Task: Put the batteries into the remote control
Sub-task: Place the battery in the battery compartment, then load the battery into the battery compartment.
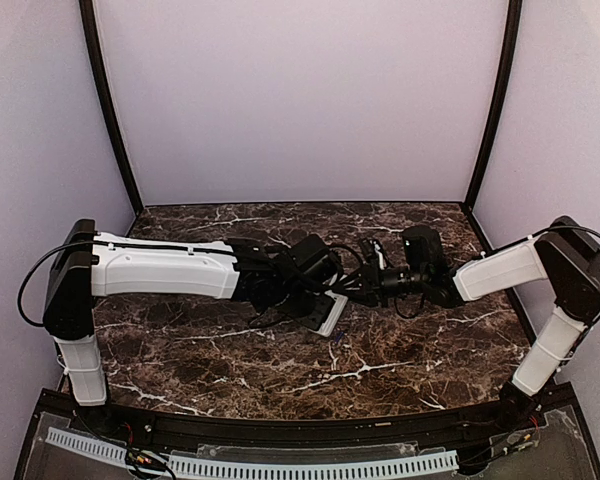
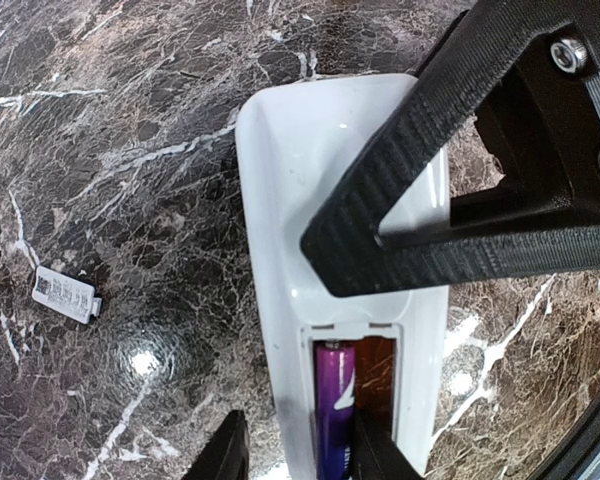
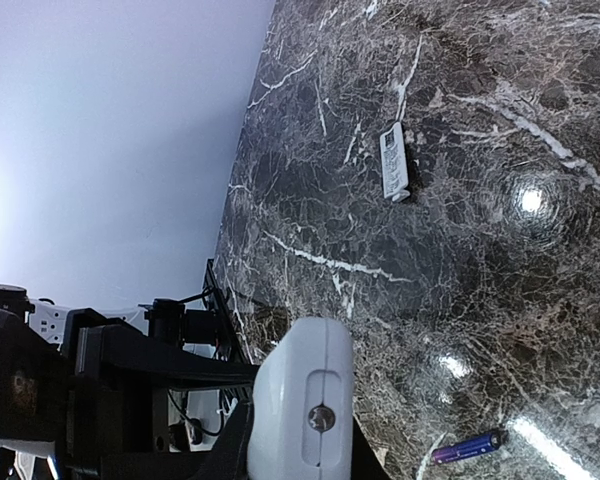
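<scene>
The white remote control (image 2: 320, 160) lies back up over the marble table, its battery bay open. One purple battery (image 2: 333, 400) sits in the bay's left slot; the right slot is bare. My left gripper (image 2: 302, 452) is open, one finger beside the remote's edge and the other in the bay against the battery. My right gripper (image 3: 295, 455) is shut on the remote's end (image 3: 300, 400). A second purple battery (image 3: 467, 447) lies loose on the table. In the top view both grippers meet at the remote (image 1: 330, 315).
A small white battery cover (image 2: 68, 294) lies on the marble away from the remote and also shows in the right wrist view (image 3: 394, 162). The right gripper's black finger (image 2: 400, 230) crosses over the remote. Pale walls enclose the table.
</scene>
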You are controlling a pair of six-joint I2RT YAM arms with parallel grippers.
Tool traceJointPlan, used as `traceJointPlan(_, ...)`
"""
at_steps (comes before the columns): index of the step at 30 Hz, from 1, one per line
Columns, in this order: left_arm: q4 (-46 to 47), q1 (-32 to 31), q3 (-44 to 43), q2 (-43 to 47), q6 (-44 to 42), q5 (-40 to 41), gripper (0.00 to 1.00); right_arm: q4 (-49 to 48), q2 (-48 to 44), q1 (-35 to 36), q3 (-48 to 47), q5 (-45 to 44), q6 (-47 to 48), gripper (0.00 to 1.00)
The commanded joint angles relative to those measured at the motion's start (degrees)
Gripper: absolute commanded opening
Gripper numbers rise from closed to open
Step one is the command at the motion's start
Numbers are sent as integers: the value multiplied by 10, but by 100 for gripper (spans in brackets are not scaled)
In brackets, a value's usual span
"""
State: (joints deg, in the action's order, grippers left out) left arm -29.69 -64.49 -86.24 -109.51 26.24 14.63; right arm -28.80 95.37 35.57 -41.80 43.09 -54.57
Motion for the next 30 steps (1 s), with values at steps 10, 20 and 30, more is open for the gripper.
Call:
traceJointPlan(10, 20, 3, 3, 22, -28, -12, 42, -34, 7, -1, -10, 29, -8, 0)
traceJointPlan(20, 62, 3, 34, 68, -56, -28, 52, -68, 17, -6, 4, 52, -31, 0)
traceJointPlan(30, 172, 3, 171, 227, -219, -82, 69, -35, 10, -12, -5, 104, -4, 0)
